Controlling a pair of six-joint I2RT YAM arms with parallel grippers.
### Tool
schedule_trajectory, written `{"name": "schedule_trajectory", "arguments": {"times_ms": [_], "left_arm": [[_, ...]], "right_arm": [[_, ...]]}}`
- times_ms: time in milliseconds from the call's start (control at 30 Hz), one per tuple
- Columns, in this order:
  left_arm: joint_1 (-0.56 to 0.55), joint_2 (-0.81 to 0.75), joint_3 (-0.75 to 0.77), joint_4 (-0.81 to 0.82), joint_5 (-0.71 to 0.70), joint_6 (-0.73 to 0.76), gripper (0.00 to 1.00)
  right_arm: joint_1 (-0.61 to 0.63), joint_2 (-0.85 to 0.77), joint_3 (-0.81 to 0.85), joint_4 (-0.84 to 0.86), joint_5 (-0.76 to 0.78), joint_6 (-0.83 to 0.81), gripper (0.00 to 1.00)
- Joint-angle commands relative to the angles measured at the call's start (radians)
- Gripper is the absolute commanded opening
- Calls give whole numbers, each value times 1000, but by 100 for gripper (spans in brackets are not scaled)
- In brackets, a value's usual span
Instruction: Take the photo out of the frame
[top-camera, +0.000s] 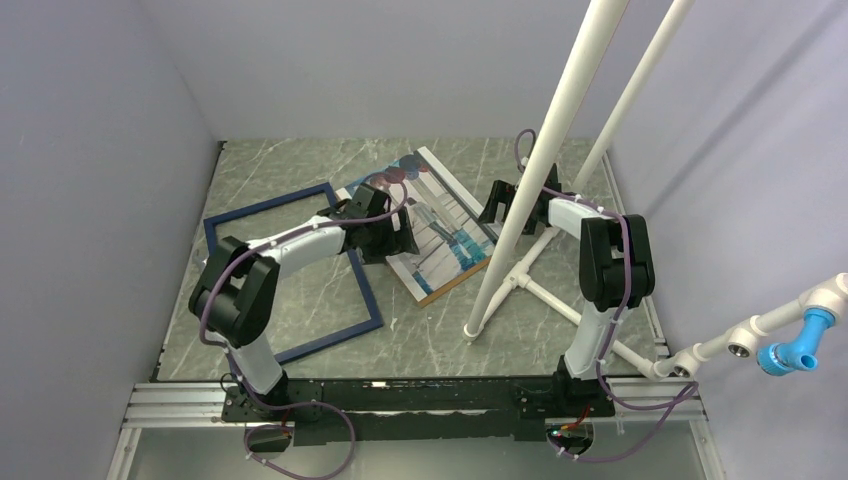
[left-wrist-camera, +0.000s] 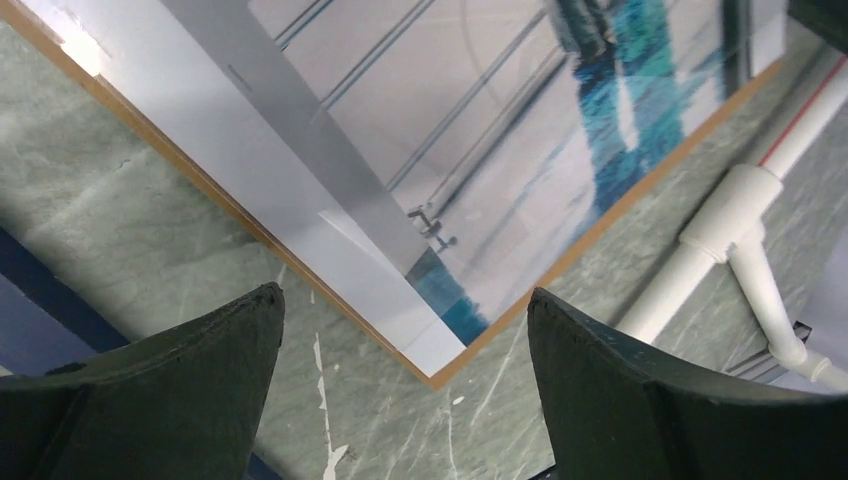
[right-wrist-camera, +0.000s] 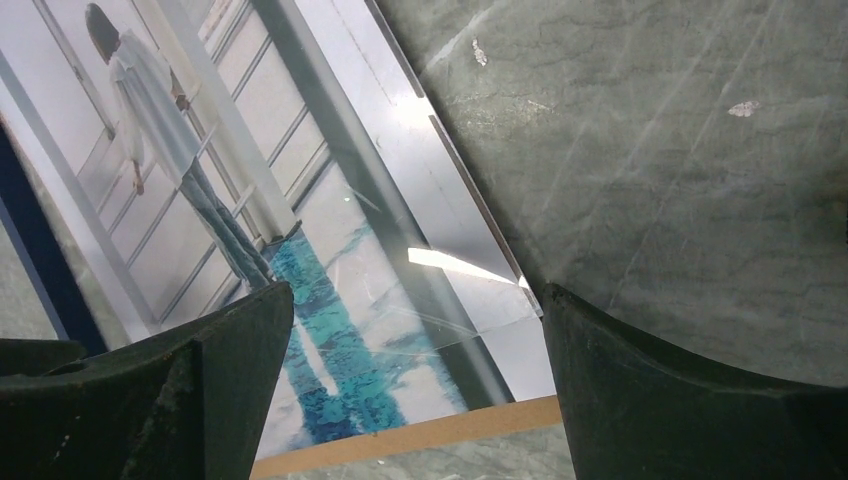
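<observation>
The left arm (top-camera: 300, 240) hides part of the frame (top-camera: 330, 340); a white pole (top-camera: 545, 150) crosses the right gripper (top-camera: 497, 208)

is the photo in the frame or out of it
Out. The photo lies on a brown board on the table, beside the navy frame, and bare table shows through the frame's opening.

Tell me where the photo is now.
In the top view the photo lies near centre, just right of the empty frame, between the left tool and right tool.
</observation>
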Motion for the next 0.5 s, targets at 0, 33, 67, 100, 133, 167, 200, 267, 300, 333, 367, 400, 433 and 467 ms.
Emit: {"name": "schedule_trajectory", "arguments": {"times_ms": [0, 33, 67, 100, 133, 167, 200, 267, 300, 333, 367, 400, 433, 467], "left_arm": [[4, -75, 58, 5, -3, 62, 93], [4, -75, 68, 6, 12, 68, 93], [5, -69, 79, 8, 28, 71, 94], [4, -58, 90, 9, 48, 70, 94], [5, -42, 100, 12, 67, 69, 93], [6, -24, 108, 18, 84, 68, 93], [4, -5, 112, 26, 96, 64, 93], [5, 29, 112, 49, 125, 60, 92], [6, 47, 114, 59, 135, 60, 92], [5, 67, 119, 62, 143, 60, 92], [6, 85, 126, 62, 145, 62, 91], [7, 101, 133, 62, 146, 65, 91], [7, 113, 136, 60, 143, 64, 91], [8, 121, 136, 62, 140, 62, 91]], "right_arm": [[4, -60, 6, 37, 13, 18, 95], [4, -69, 9, 13, 65, 23, 95], [4, -76, 15, -17, 116, 31, 96], [4, -82, 21, -48, 154, 33, 96], [4, -92, 20, -69, 169, 37, 96], [4, -105, 11, -78, 171, 40, 96], [4, -125, -14, -82, 175, 48, 96], [4, -163, -53, -78, 176, 65, 95], [4, -180, -67, -77, 172, 78, 94], [3, -187, -81, -70, 155, 87, 93], [4, -192, -92, -52, 136, 91, 92], [4, -192, -101, -44, 129, 93, 89], [4, -187, -104, -42, 127, 96, 86], [4, -176, -100, -48, 135, 96, 83]]}}
